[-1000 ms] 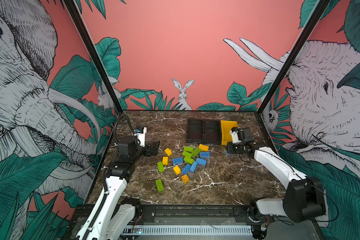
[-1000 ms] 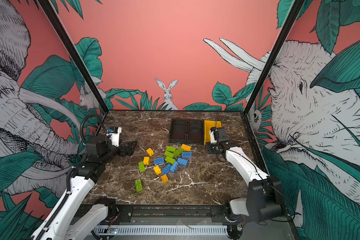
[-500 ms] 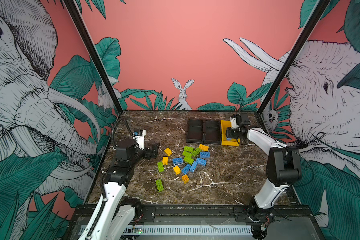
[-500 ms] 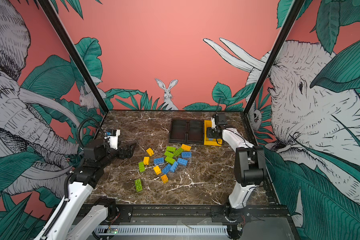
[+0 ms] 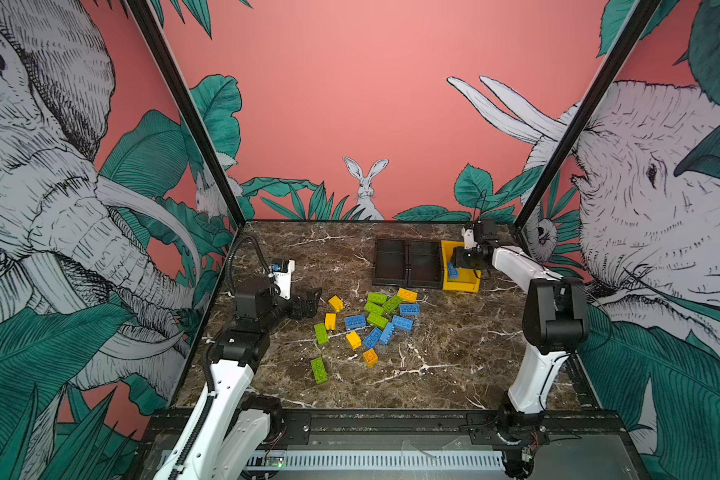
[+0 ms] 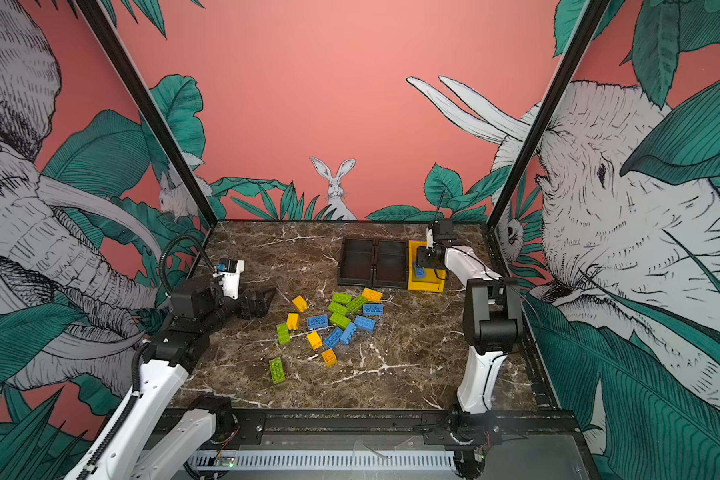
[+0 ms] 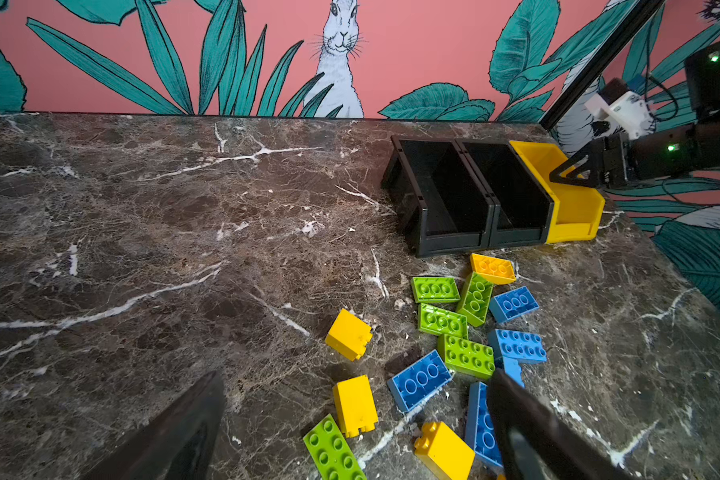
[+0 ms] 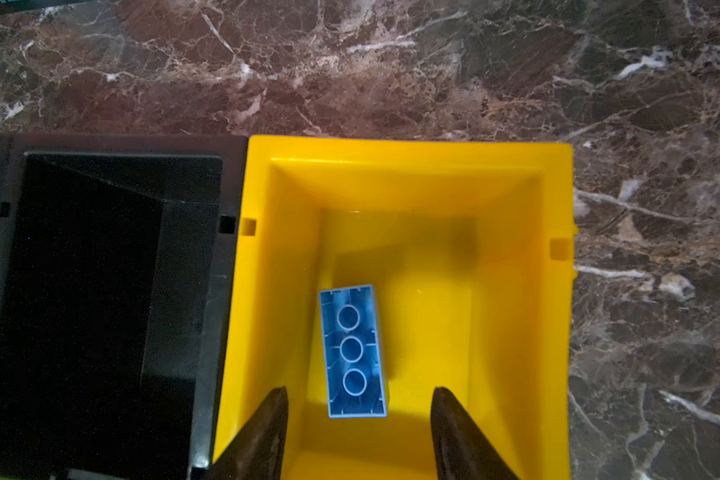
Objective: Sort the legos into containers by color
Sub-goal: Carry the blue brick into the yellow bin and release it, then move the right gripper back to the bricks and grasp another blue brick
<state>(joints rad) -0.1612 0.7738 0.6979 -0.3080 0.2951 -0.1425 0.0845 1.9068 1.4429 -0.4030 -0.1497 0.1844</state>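
Two black bins [image 5: 408, 262] beside yellow bin [image 5: 460, 286]

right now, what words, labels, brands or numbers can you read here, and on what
No text is readable anywhere.
Small white mark on the left arm's black joint: too small to read.
Studs of the lime green, yellow and blue plastic bricks: no lettering legible.
Upturned blue plastic brick in the bright yellow plastic bin: none shows.

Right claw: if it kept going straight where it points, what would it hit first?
Probably the blue brick in the yellow bin, just ahead of the right claw; depth is unclear, so it might touch the bin's floor instead.
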